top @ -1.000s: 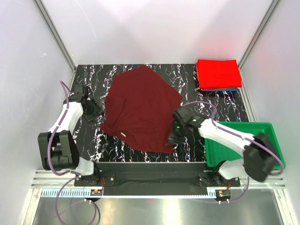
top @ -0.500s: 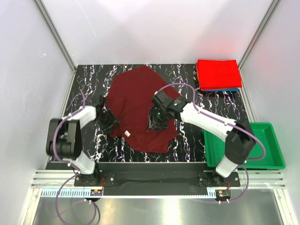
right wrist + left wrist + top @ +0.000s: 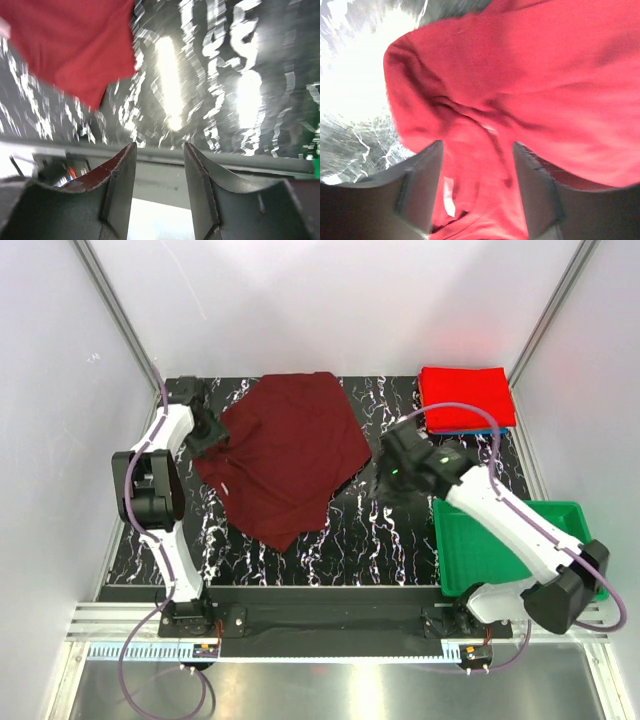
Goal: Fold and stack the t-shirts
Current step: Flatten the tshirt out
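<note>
T-shirt [image 3: 285, 455] in dark maroon lying rumpled on table [image 3: 380, 530], left edge under open left gripper [image 3: 477, 145], right gripper [image 3: 159, 147] parted and empty near its right corner; flattening before folding, probably needing a right-side grasp to stretch it.

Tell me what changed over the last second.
The left gripper swung to the far left, its fingers now open, and the maroon shirt slid that way too. The right gripper came off the shirt, open, to its right. The red shirt and green tray stayed put.
</note>
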